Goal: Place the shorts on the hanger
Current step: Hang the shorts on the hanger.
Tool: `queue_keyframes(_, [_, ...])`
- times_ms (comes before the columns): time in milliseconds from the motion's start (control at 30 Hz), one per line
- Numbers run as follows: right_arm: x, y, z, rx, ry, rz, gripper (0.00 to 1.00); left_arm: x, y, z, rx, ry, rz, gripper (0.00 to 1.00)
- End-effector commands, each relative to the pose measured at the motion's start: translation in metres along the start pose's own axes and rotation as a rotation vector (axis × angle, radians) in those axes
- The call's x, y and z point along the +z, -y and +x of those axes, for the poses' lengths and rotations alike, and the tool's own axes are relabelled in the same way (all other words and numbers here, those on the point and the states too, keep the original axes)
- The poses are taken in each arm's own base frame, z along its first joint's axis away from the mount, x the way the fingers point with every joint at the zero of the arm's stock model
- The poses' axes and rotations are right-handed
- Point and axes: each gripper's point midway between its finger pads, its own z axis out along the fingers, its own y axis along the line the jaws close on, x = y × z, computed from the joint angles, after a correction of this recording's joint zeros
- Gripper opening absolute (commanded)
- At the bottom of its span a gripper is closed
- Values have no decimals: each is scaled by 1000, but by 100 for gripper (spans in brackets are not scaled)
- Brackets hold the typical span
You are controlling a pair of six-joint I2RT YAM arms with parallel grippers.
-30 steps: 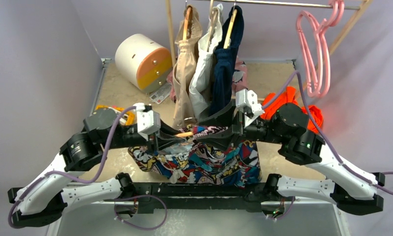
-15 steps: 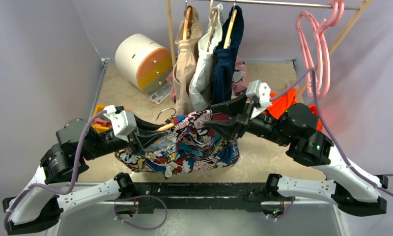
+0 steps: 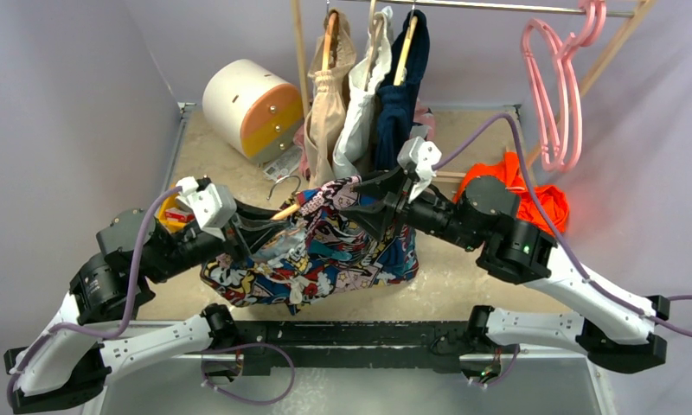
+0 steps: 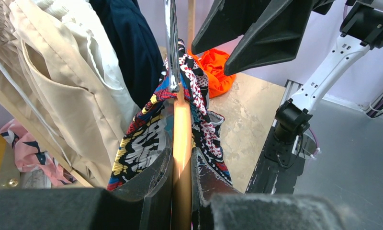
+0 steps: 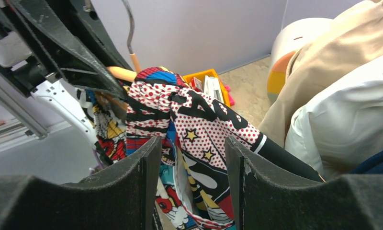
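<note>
Fingers (image 4: 166,163) of the left gripper (image 4: 181,153) are pressed against both sides of the hanger (image 4: 182,129), its peach arm running straight out from the jaws to the silver hook (image 4: 170,43). At 3 o'clock from it in the top view, the right gripper (image 5: 192,140) has its jaws partly apart with the shorts (image 5: 199,124) just beyond the fingertips; the pads do not pinch the fabric. The shorts (image 3: 342,251) are draped over the hanger (image 3: 284,212), lifted between both grippers above the table (image 3: 472,138). At 12 o'clock from the shorts a beige garment (image 3: 325,130), a white garment (image 3: 360,112) and a navy garment (image 3: 399,112) hang on wooden hangers. A white-and-orange drum (image 3: 249,104) sits at 11 o'clock, pink hangers (image 3: 559,95) hang at 2 o'clock, and an orange garment (image 3: 533,186) lies at 3 o'clock.
</note>
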Motion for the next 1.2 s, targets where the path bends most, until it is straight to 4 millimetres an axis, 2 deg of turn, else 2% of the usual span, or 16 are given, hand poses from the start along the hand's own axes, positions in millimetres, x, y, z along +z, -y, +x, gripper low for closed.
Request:
queue_keyframes(0, [7,9,-19,13,79,58,54,-5,-1,-49,-9,168,-14,0])
queue_keyframes(133, [13,16,-14,13,65,94,53,-6,-1,-51,-6,174,-15,0])
queue_keyframes(500, [23,11,-5,19,38,68,48,-3,-4,-50,-12,171,-27,0])
queue_keyframes(533, [24,12,-4,20,35,71,46,-2,-4,-50,-13,168,-28,0])
queue_keyframes(633, [25,11,-4,25,39,68,30,0,-4,-50,-16,167,-30,0])
queue_keyframes(733, [24,11,-8,28,54,66,9,1,-5,-48,-16,161,-31,0])
queue_keyframes(800, [20,12,-13,31,71,76,0,0,-5,-47,-15,156,-33,0])
queue_keyframes(900, [9,20,-22,39,104,124,0,-3,-5,-43,-9,138,-33,0])
queue_keyframes(1067, [-21,34,-36,68,165,210,0,-12,-7,-39,-4,131,-47,0])
queue_keyframes(1167, [-31,37,-32,77,151,229,0,-17,-7,-41,-1,139,-48,0])
